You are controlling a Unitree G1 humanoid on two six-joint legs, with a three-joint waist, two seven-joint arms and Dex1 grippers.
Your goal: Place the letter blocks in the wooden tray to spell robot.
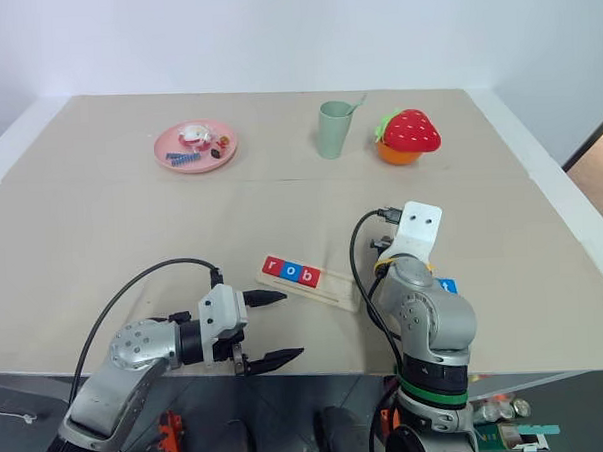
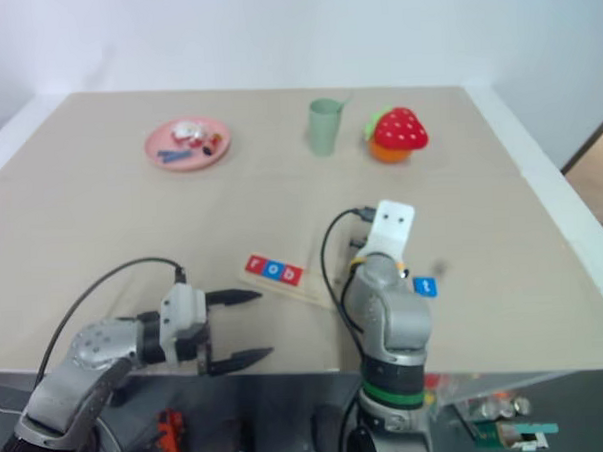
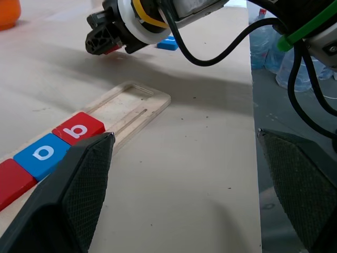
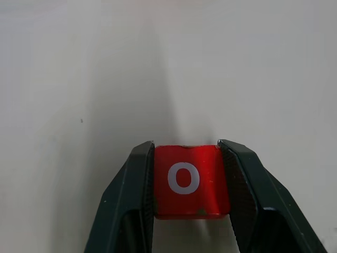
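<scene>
The wooden tray [image 1: 340, 290] lies near the table's front edge. A red r [image 1: 272, 266], a blue o [image 1: 291, 273] and a red b [image 1: 309, 278] fill its left part, and its right end [image 3: 134, 103] is bare. My right gripper [image 4: 185, 147] is shut on a red o block [image 4: 185, 181]. It hovers just over the table past the tray's bare end [image 3: 105, 42]. A blue t block [image 1: 446, 285] lies flat to the right of my right arm. My left gripper [image 1: 291, 327] stands open and empty at the table's edge, left of the tray and pointing toward it.
At the back of the table are a pink plate [image 1: 196, 148] with small items, a green cup [image 1: 332, 130] and a strawberry toy [image 1: 410, 133] on an orange base. The table's front edge [image 3: 253, 158] runs just under my left gripper, with bottles on the floor beyond it.
</scene>
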